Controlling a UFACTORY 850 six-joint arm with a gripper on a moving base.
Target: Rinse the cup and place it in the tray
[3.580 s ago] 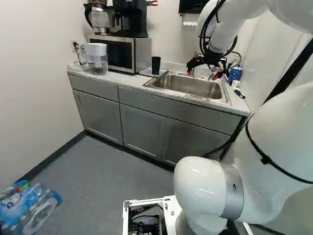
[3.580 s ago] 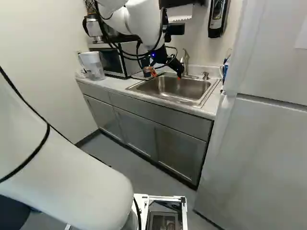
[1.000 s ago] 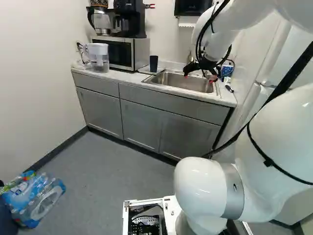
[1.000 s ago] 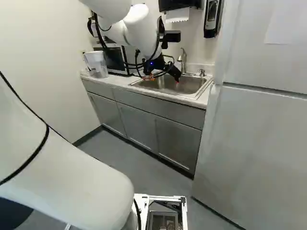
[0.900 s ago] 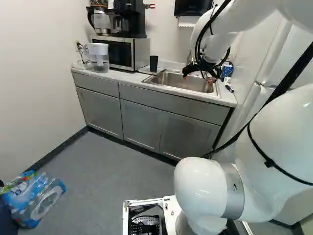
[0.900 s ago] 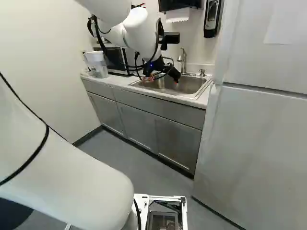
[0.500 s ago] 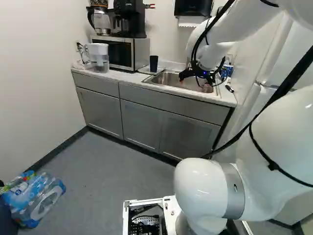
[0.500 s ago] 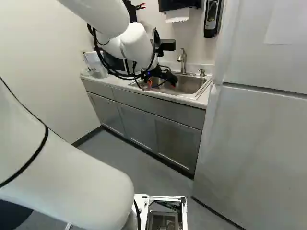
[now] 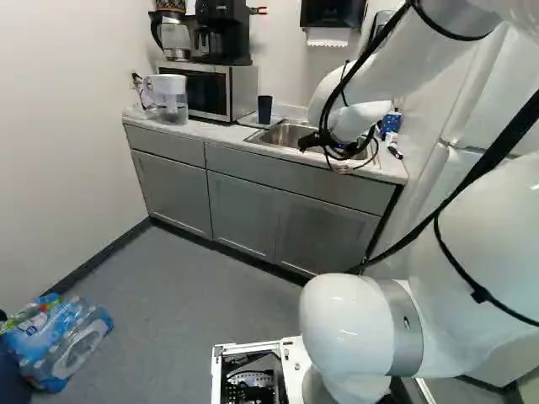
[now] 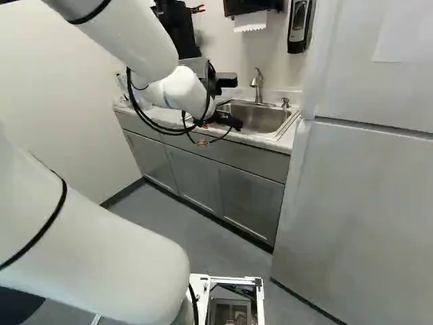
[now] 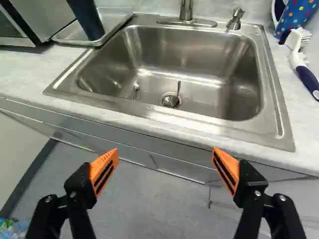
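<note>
My gripper [image 9: 324, 156] is over the counter's front edge by the sink. In the wrist view the gripper [image 11: 165, 152] stands wide open, its orange pads far apart with nothing between them. A dark cup [image 9: 264, 108] stands in the tray [image 11: 108, 35] between sink and microwave; in the wrist view this cup [image 11: 85, 19] is ahead of the left finger. Ahead of the fingers is the steel sink [image 11: 194, 55], a strainer [image 11: 170, 100] in its drain and a small metal piece beside it. The faucet [image 10: 257, 87] rises behind the basin.
A blue dotted cup [image 11: 297, 15] and a brush [image 11: 301, 62] are right of the sink. The microwave [image 9: 210, 93] and a water pitcher [image 9: 166, 99] stand further left on the counter. A fridge [image 10: 365, 176] stands at the right; bottled water [image 9: 59, 337] lies on the floor.
Earlier the base moved, shifting the whole scene; over the last second it has stayed put. The arm has drawn back from over the sink toward the front edge and lowered. The gripper remains open.
</note>
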